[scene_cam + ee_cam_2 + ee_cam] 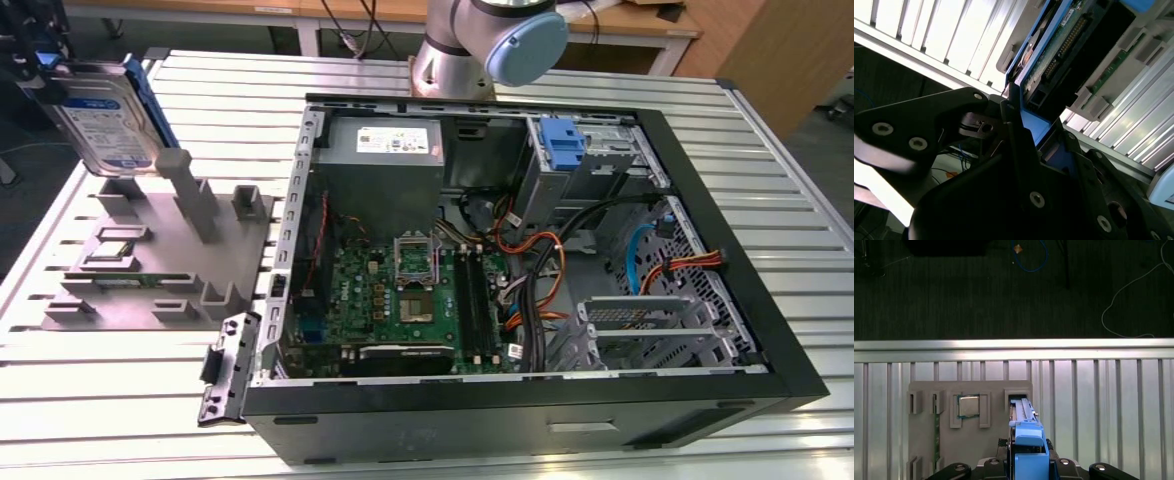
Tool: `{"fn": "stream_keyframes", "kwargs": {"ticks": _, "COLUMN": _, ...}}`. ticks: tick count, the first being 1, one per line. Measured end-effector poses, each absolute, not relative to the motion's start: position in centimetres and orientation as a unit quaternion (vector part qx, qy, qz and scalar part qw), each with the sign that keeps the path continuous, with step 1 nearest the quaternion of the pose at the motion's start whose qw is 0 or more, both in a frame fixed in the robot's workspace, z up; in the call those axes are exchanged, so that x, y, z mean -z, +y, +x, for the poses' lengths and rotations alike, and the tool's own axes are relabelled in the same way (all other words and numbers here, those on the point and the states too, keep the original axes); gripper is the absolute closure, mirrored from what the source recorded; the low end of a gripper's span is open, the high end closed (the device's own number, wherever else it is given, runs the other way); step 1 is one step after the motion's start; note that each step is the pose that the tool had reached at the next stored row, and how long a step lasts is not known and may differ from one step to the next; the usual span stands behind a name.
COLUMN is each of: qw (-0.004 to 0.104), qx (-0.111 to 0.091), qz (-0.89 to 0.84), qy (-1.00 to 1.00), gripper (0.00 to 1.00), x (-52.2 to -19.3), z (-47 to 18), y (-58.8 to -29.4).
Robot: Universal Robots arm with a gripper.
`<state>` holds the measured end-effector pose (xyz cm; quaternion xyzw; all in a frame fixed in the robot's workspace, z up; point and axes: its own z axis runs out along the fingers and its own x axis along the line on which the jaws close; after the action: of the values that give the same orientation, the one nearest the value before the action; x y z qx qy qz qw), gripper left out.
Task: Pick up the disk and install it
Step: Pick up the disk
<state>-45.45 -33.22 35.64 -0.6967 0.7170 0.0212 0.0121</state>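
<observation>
Clamping shut on the blue plastic carrier (1029, 450) of the flat silver-grey rectangular disk (104, 120), the black gripper (1029, 130) holds it upright just above the grey moulded fixture tray (147, 250), at ten o'clock from the open black computer case (534, 410); advisable: keep it vertical, grip firm, clearing the grey posts (187, 195).

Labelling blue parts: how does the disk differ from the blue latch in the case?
The disk is a silver-grey drive framed in blue; the latch is blue throughout. The disk is clamped by the gripper at the grey fixture outside the case; the latch sits on a cage inside it. Both stand roughly upright.
</observation>
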Motion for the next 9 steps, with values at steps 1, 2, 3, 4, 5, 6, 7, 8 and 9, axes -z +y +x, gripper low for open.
{"fn": "stream_keyframes", "kwargs": {"ticks": 1, "qw": 0.012, "qx": -0.021, "qz": -0.697, "qy": 0.717, "gripper": 0.64, "x": -35.65, "z": -45.45, "y": -33.22}}
{"fn": "stream_keyframes", "kwargs": {"ticks": 2, "qw": 0.012, "qx": -0.021, "qz": -0.697, "qy": 0.717, "gripper": 0.64, "x": -35.67, "z": -45.45, "y": -33.22}}
{"fn": "stream_keyframes", "kwargs": {"ticks": 3, "qw": 0.012, "qx": -0.021, "qz": -0.697, "qy": 0.717, "gripper": 0.64, "x": -35.69, "z": -45.45, "y": -33.22}}
{"fn": "stream_keyframes", "kwargs": {"ticks": 4, "qw": 0.012, "qx": -0.021, "qz": -0.697, "qy": 0.717, "gripper": 0.64, "x": -35.71, "z": -45.45, "y": -33.22}}
{"fn": "stream_keyframes", "kwargs": {"ticks": 5, "qw": 0.012, "qx": -0.021, "qz": -0.697, "qy": 0.717, "gripper": 0.64, "x": -35.73, "z": -45.45, "y": -33.22}}
{"fn": "stream_keyframes", "kwargs": {"ticks": 6, "qw": 0.012, "qx": -0.021, "qz": -0.697, "qy": 0.717, "gripper": 0.64, "x": -35.75, "z": -45.45, "y": -33.22}}
{"fn": "stream_keyframes", "kwargs": {"ticks": 7, "qw": 0.012, "qx": -0.021, "qz": -0.697, "qy": 0.717, "gripper": 0.64, "x": -35.76, "z": -45.45, "y": -33.22}}
{"fn": "stream_keyframes", "kwargs": {"ticks": 8, "qw": 0.012, "qx": -0.021, "qz": -0.697, "qy": 0.717, "gripper": 0.64, "x": -35.78, "z": -45.45, "y": -33.22}}
{"fn": "stream_keyframes", "kwargs": {"ticks": 9, "qw": 0.012, "qx": -0.021, "qz": -0.697, "qy": 0.717, "gripper": 0.64, "x": -35.81, "z": -45.45, "y": -33.22}}
